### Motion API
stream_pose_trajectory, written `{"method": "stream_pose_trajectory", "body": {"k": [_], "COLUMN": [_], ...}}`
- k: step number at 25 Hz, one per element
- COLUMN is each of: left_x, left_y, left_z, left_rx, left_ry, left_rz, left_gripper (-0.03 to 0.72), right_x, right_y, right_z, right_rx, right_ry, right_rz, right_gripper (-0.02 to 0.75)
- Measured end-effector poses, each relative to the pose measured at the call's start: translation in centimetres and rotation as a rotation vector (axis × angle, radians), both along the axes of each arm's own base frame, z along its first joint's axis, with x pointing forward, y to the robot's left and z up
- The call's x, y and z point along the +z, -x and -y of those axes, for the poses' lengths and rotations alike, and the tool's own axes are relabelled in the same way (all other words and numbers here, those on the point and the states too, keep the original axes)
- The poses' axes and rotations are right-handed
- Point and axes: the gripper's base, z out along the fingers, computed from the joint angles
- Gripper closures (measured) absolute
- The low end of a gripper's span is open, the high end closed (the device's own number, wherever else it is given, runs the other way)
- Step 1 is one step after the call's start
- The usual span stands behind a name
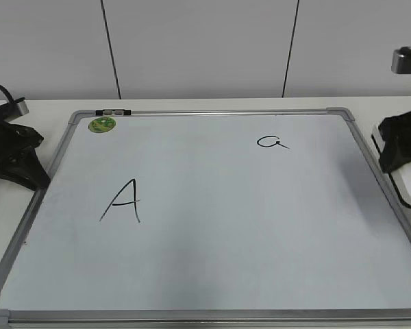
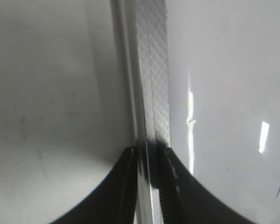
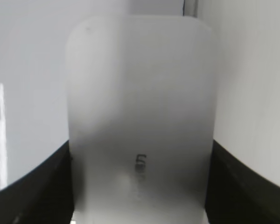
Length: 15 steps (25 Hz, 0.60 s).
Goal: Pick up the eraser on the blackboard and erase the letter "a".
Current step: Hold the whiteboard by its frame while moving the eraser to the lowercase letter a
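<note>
The blackboard (image 1: 212,260) is a white board in a grey frame lying flat on the table. The small letter "a" (image 1: 272,142) is written at its upper right. The white eraser (image 1: 405,188) is held in the air near the board's right edge. In the right wrist view the eraser (image 3: 140,93) fills the space between the fingers. My right gripper (image 1: 397,154) sits over it, and both fingers (image 3: 140,154) press against its long sides. My left gripper (image 1: 24,171) rests at the board's left edge with its fingers (image 2: 148,154) nearly together over the frame (image 2: 154,70).
A large capital "A" (image 1: 123,202) is at the board's left. A round green sticker (image 1: 102,124) and a small clip (image 1: 114,111) sit at the top left corner. White wall panels stand behind the table.
</note>
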Motion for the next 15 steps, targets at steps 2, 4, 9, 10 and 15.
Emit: {"method": "stream_pose_trajectory", "body": {"k": [2, 4, 9, 10, 15], "left_x": [0.0, 0.0, 0.0, 0.0, 0.0], "left_y": [0.0, 0.0, 0.0, 0.0, 0.0], "left_z": [0.0, 0.0, 0.0, 0.0, 0.0], "left_rx": [0.000, 0.000, 0.000, 0.000, 0.000], "left_ry": [0.000, 0.000, 0.000, 0.000, 0.000], "left_rz": [0.000, 0.000, 0.000, 0.000, 0.000], "left_gripper": [0.582, 0.582, 0.583, 0.583, 0.582], "right_x": [0.6, 0.8, 0.4, 0.2, -1.9], "right_y": [-0.9, -2.0, -5.6, -6.5, -11.4], "right_z": [-0.1, -0.5, -3.0, -3.7, -6.0], "right_rx": [0.010, 0.025, 0.113, 0.133, 0.189], "right_ry": [-0.009, -0.027, -0.033, -0.032, -0.030], "right_rz": [0.015, 0.018, 0.007, 0.003, -0.051], "right_gripper": [0.215, 0.215, 0.215, 0.215, 0.215]}}
